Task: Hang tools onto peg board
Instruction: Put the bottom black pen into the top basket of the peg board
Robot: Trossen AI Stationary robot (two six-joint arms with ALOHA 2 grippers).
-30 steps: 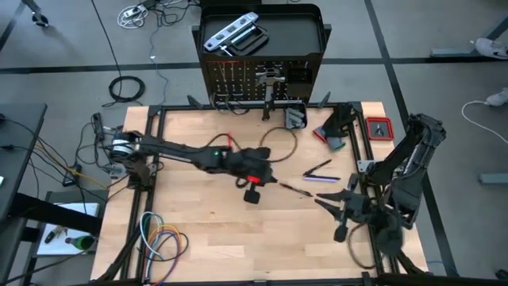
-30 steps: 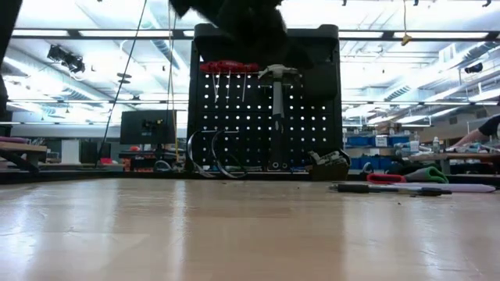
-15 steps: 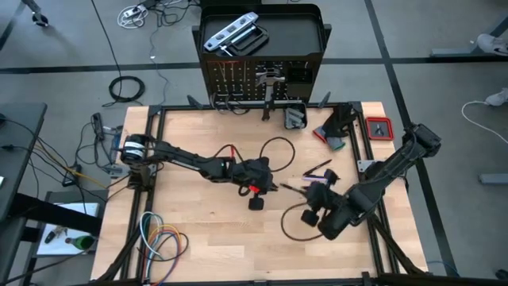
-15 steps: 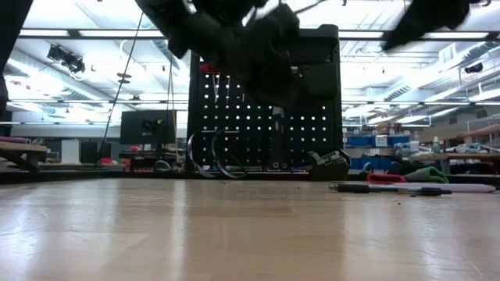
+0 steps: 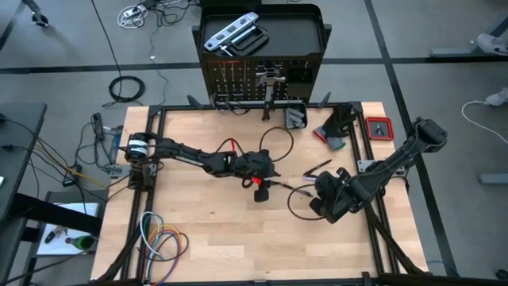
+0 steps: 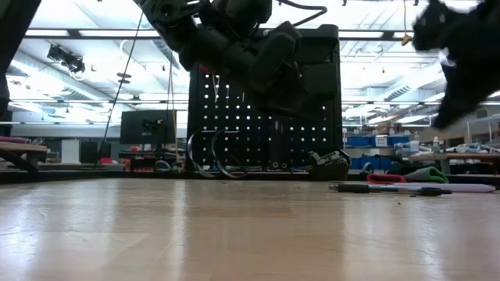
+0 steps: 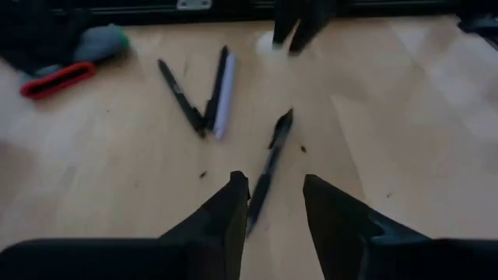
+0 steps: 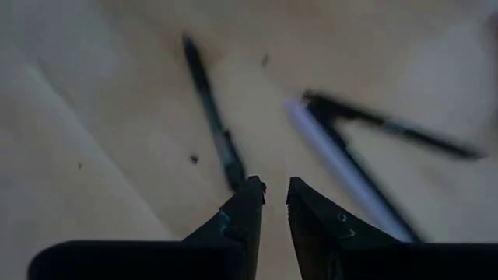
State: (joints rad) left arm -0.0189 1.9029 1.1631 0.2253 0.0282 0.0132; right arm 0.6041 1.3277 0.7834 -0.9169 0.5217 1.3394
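A dark thin pen (image 5: 290, 188) lies flat on the wooden tabletop between my two grippers. My left gripper (image 5: 263, 189) is open and hovers off the table by the pen's left end; in the left wrist view the pen (image 7: 269, 165) runs out ahead of the gap. My right gripper (image 5: 320, 196), open by a narrow gap, hovers at the pen's right end (image 8: 212, 117). Three more pens (image 5: 317, 168) lie together farther back. The peg board (image 5: 262, 79) stands at the far edge with a hammer (image 5: 271, 83) hanging on it. A silver level (image 5: 230, 33) rests on the stand's tray.
Gloves with red and green cuffs lie by the far edge, a red box (image 5: 379, 128) sits at the far right corner, and coiled coloured cables (image 5: 161, 238) lie at the near left. A black cable (image 5: 274, 143) loops over the table's middle.
My right arm has swung from the table's right edge toward the middle, bringing its gripper to the pen's right end. My left gripper has come down, staying by the pen's left end. The pen has stayed where it was.
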